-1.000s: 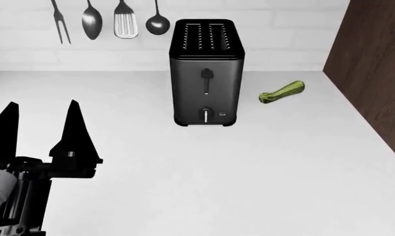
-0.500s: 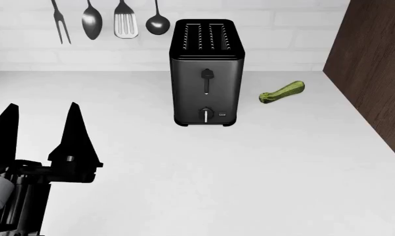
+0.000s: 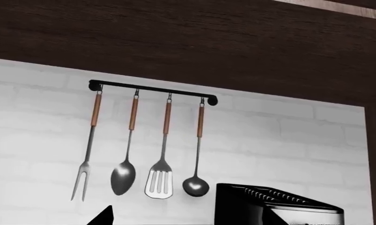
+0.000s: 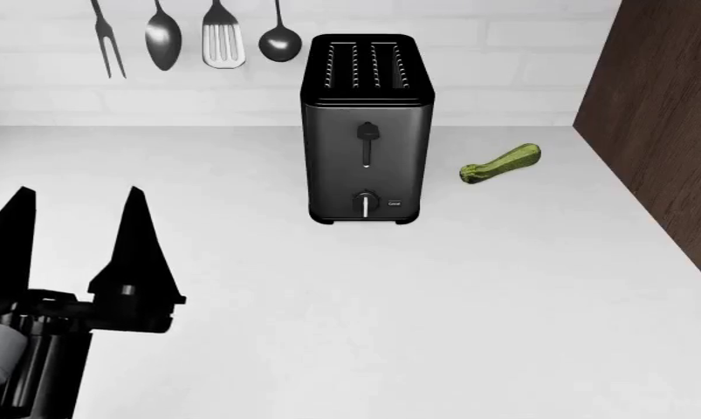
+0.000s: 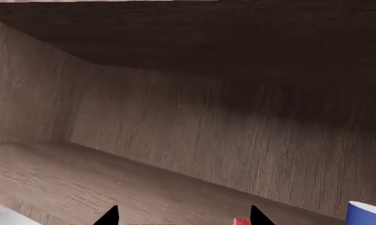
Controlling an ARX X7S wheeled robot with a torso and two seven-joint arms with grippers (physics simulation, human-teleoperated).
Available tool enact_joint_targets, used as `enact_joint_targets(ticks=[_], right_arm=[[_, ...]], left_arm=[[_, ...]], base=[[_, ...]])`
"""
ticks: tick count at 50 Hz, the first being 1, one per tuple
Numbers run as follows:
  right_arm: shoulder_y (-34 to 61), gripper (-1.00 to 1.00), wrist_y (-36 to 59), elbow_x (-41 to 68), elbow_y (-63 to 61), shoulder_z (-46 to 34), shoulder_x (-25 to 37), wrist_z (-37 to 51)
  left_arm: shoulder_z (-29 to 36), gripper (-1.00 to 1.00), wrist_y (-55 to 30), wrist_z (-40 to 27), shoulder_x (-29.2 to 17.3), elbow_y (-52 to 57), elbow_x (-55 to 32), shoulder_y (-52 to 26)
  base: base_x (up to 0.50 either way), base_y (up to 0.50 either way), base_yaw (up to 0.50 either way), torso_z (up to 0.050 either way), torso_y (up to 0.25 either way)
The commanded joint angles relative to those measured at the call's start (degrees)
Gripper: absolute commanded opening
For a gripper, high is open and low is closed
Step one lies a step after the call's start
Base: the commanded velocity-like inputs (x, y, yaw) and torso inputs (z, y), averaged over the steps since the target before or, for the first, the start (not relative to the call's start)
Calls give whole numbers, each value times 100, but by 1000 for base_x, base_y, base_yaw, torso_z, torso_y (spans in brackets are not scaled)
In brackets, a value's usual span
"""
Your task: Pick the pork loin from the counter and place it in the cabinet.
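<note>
In the right wrist view, a small red piece of the pork loin (image 5: pixel 241 221) shows at the frame's edge, on the wooden shelf of the cabinet (image 5: pixel 113 178). It lies just inside one fingertip of my right gripper (image 5: pixel 184 218), whose jaws stand wide apart. The right gripper is out of the head view. My left gripper (image 4: pixel 77 196) is open and empty over the left of the white counter (image 4: pixel 443 305). Its tips barely show in the left wrist view (image 3: pixel 191 219).
A black toaster (image 4: pixel 366 131) stands at the back of the counter, with a green zucchini (image 4: pixel 502 164) to its right. Utensils (image 4: pixel 187 39) hang on the wall. A dark wood panel (image 4: pixel 664 113) bounds the counter's right. A blue object (image 5: pixel 369 213) sits in the cabinet.
My left gripper has sunk slightly in the head view. Nothing else has moved.
</note>
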Motion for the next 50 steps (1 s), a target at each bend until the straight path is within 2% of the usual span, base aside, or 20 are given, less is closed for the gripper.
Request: enact_joint_targets(ticks=[1, 14, 23, 50], right_arm=[[-73, 100, 545, 875, -1443, 538, 279, 1118], [-101, 100, 708, 1896, -2354, 987, 597, 2291], [-312, 100, 534, 2181, -2790, 1116, 649, 2823], [-343, 100, 324, 2164, -2786, 1060, 577, 3277]], left_arm=[[38, 100, 14, -12, 1, 34, 54, 48], [31, 100, 63, -22, -14, 94, 104, 157], [37, 100, 74, -24, -32, 123, 110, 179], [1, 100, 137, 16, -78, 83, -33, 200]], base=[[0, 0, 0, 0, 0], [0, 0, 0, 0, 0], [0, 0, 0, 0, 0], [0, 0, 0, 0, 0]])
